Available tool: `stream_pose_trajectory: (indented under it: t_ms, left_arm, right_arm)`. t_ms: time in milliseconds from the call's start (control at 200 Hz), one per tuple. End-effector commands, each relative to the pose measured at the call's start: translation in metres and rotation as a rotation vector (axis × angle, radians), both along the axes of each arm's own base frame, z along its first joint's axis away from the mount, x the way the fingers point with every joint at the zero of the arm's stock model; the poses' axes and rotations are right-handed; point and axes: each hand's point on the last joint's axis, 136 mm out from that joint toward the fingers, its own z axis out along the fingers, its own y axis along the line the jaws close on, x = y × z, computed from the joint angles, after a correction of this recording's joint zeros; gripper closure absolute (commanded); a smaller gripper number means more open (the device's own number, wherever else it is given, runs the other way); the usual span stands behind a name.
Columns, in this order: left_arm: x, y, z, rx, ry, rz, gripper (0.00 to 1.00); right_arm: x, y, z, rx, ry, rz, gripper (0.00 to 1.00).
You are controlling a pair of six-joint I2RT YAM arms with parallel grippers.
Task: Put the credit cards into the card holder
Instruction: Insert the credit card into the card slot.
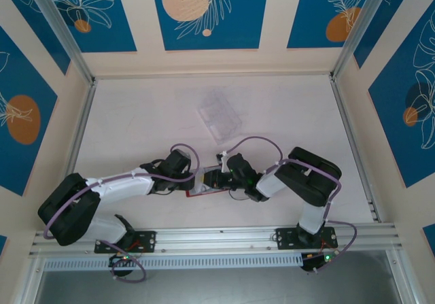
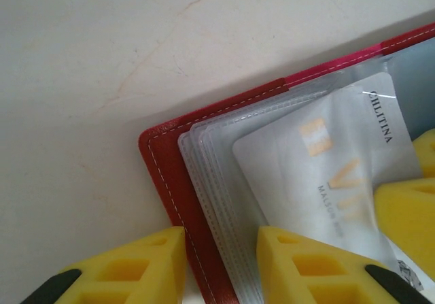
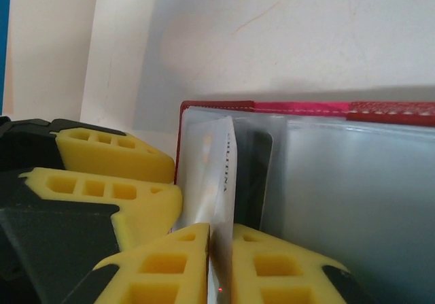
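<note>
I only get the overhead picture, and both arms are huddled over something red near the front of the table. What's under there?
Observer: The left wrist camera shows the card holder open, with a stack of clear sleeves inside its red cover.
Visitor: Is any card in it?
Observer: A pale card with gold lettering sits partway into one sleeve.
Visitor: Who's holding that card?
Observer: In the right wrist view, its edge stands between the jaws of the right gripper. They are nearly together, but I cannot tell whether they are clamping it.
</note>
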Motion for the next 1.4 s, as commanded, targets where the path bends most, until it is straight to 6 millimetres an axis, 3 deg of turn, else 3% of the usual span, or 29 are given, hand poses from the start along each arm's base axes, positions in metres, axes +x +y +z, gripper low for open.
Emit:
stream_pose_trajectory:
  t_ms: [0,295,440,530,675,735,1135,1390]
  left_arm:
    - [-0.023,0.020,-0.020,0.090,0.082,-0.003,0.68]
    - [-0.022,0.020,-0.020,0.087,0.078,0.007,0.68]
    - [-0.021,0.018,-0.020,0.081,0.076,0.009,0.68]
    - [-0.021,0.018,-0.020,0.079,0.074,0.010,0.68]
    - [-0.021,0.019,-0.020,0.079,0.074,0.013,0.68]
    - [-0.022,0.019,-0.020,0.079,0.074,0.012,0.68]
    - [-0.022,0.021,-0.020,0.081,0.072,0.013,0.68]
    - [-0.023,0.020,-0.024,0.083,0.078,0.008,0.68]
  right_arm:
    - [-0.029,-0.018,-0.029,-0.120,0.109,0.065,0.76]
    - [-0.031,-0.029,-0.002,-0.186,0.105,0.125,0.57]
    - [-0.024,-0.038,0.007,-0.234,0.090,0.123,0.55]
    - [-0.018,-0.042,0.012,-0.249,0.082,0.119,0.61]
    - [-0.009,-0.039,0.019,-0.284,0.059,0.130,0.91]
    - [-0.006,-0.038,0.018,-0.302,0.055,0.135,0.97]
    - [-0.002,-0.028,-0.002,-0.374,0.087,0.168,1.00]
    - [-0.007,-0.015,0.002,-0.350,0.074,0.201,1.00]
